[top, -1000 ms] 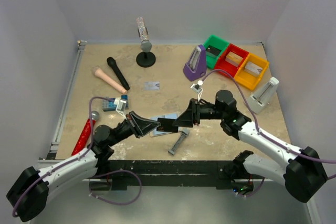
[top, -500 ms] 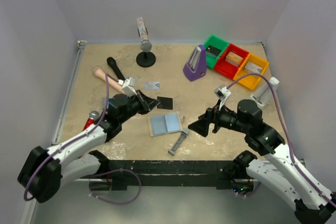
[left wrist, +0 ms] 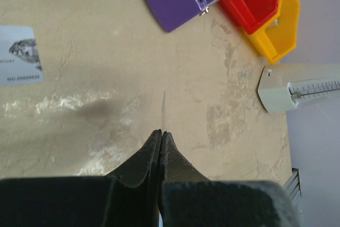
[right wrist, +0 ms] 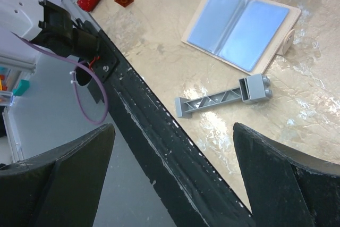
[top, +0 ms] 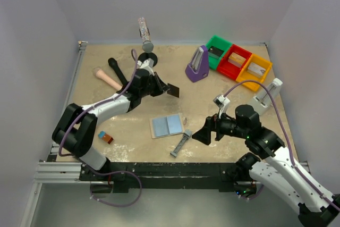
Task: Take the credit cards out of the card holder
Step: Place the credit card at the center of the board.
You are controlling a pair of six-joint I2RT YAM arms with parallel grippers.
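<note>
The card holder (top: 168, 126) lies open on the table with its pale blue pockets up, and it shows again in the right wrist view (right wrist: 241, 27). My left gripper (top: 163, 87) is far from it, at the table's far middle, shut on a black credit card (top: 173, 90) that sticks out to the right. In the left wrist view my left gripper (left wrist: 161, 132) pinches that card (left wrist: 163, 107) edge-on above the table. A silver credit card (left wrist: 18, 62) lies flat to the left. My right gripper (top: 197, 135) hangs open and empty just right of the card holder, over the table.
A grey bar (top: 181, 143) lies near the card holder. A purple metronome (top: 197, 65), green, red and yellow bins (top: 237, 62) and a white metronome (top: 268, 94) stand at the back right. A black microphone (top: 119, 73), a stand (top: 147, 57) and a blue-orange brick (top: 104, 137) are on the left.
My left arm swung from the card holder to the far middle, carrying the black card. My right gripper opened wide and drew back to the right of the holder.
</note>
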